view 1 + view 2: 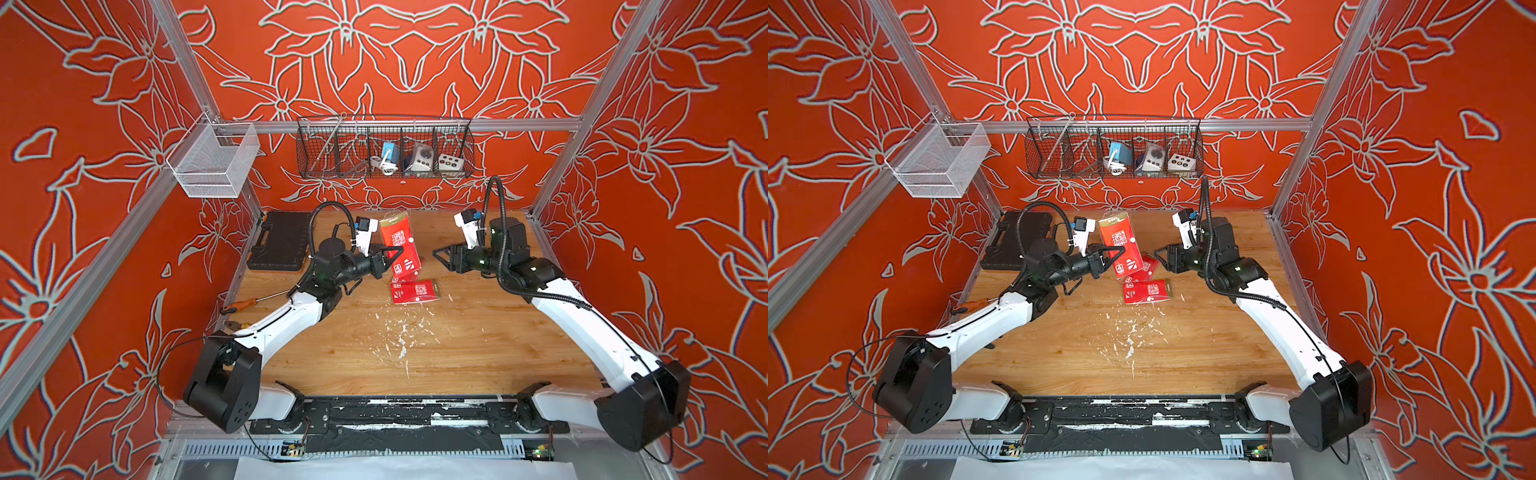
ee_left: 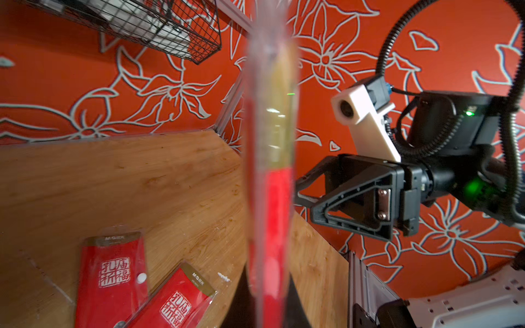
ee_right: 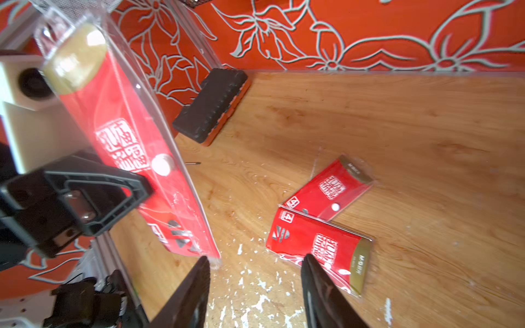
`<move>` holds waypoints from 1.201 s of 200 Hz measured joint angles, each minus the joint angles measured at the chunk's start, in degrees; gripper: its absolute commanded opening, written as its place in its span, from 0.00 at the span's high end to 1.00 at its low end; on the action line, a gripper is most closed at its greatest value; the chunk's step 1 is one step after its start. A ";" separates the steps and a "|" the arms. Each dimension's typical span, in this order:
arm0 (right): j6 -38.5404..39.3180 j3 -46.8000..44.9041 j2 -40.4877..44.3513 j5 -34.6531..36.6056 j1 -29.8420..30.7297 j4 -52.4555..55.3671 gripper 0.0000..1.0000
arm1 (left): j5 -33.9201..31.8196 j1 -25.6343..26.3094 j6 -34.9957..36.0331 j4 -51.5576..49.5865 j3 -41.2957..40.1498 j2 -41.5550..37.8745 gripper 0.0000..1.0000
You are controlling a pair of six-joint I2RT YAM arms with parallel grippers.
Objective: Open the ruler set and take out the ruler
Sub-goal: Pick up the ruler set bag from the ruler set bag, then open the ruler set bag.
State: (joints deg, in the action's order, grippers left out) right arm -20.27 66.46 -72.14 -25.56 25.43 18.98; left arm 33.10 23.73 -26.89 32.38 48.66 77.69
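- Currently clamped low in left gripper (image 1: 390, 258): ruler set (image 1: 400, 243), lifted clear of table (image 1: 457, 353), long axis near upright, gold flap end topmost.
- Facing it from robot's right, near but not touching: right gripper (image 1: 441, 254), jaws spread, empty.
- Judged next: reach across with right arm to snap flap, seemingly above its present height.
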 measured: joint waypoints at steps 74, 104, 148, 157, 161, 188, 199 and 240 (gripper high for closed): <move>2.62 0.66 -1.09 12.66 7.58 -0.04 0.54 | -9.73 3.87 -0.63 -6.75 0.09 -0.33 1.00; 3.19 2.47 -2.89 14.75 9.11 0.02 0.58 | -10.99 4.85 -1.16 -7.54 0.50 -0.22 1.00; 3.43 5.14 -4.46 16.52 10.99 0.28 0.61 | -11.89 5.99 -1.49 -7.87 1.46 0.15 1.00; 3.48 5.79 -4.79 16.57 11.30 0.35 0.61 | -12.02 6.16 -1.49 -7.91 1.66 0.31 1.00; 3.48 5.99 -4.92 16.59 11.39 0.31 0.61 | -12.15 6.25 -1.49 -7.91 1.75 0.39 1.00; 3.52 7.08 -5.75 16.72 11.98 0.33 0.62 | -12.48 6.67 -1.53 -7.89 2.12 0.90 1.00; 3.52 7.28 -6.01 16.74 12.17 0.42 0.62 | -12.48 6.80 -1.55 -7.89 2.12 1.11 1.00; 3.56 8.33 -8.04 17.22 12.57 0.90 0.62 | -12.46 7.13 -1.70 -7.89 2.12 1.55 1.00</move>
State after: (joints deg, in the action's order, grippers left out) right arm -16.71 74.78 -80.18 -8.34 38.00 19.88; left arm 20.64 30.85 -28.60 24.49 50.78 79.24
